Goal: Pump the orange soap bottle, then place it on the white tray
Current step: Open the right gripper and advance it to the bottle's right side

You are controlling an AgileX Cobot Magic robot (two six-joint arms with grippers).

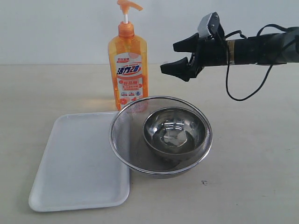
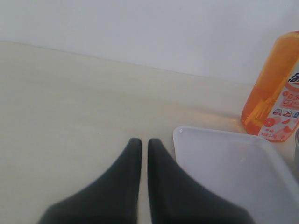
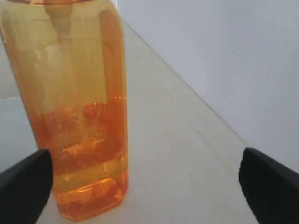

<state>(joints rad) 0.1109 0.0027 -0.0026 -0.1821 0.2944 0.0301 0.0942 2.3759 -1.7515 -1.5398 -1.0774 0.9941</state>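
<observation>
- Exterior view: nearest the lens lies the white tray (image 1: 77,163), flat on the desk (image 1: 252,154) with nothing on it. A mesh strainer (image 1: 125,140) with a steel bowl (image 1: 156,133) inside sits at the tray's right edge, its rim reaching over that edge.
- Behind both stands the orange soap bottle (image 1: 127,74), upright on the desk and off the tray. Its pump head (image 1: 127,7) is fully raised, so the pumping looks not yet done.
- The right claw (image 1: 180,57) hangs in the air to the right of the bottle at about the height of its lower body. It is apart from the bottle, spread wide and holding nothing.
- Left wrist view: the left claw (image 2: 145,154) is nearest. Its tips are drawn together with only a sliver between them and nothing in them, held above the desk well back from the tray. The bottle shows at the far edge.
- Right wrist view: the two fingers (image 3: 23,182) sit at opposite edges of the picture. The bottle stands much closer to one than the other.
- The step in hand looks like the approach to the bottle. It would help to centre the bottle between the fingers before closing, since a one-sided touch could tip something so tall.
- For the pump, press straight down on the head while the body is steadied.
- On the way to the tray, lift the base clear of the strainer rim.
</observation>
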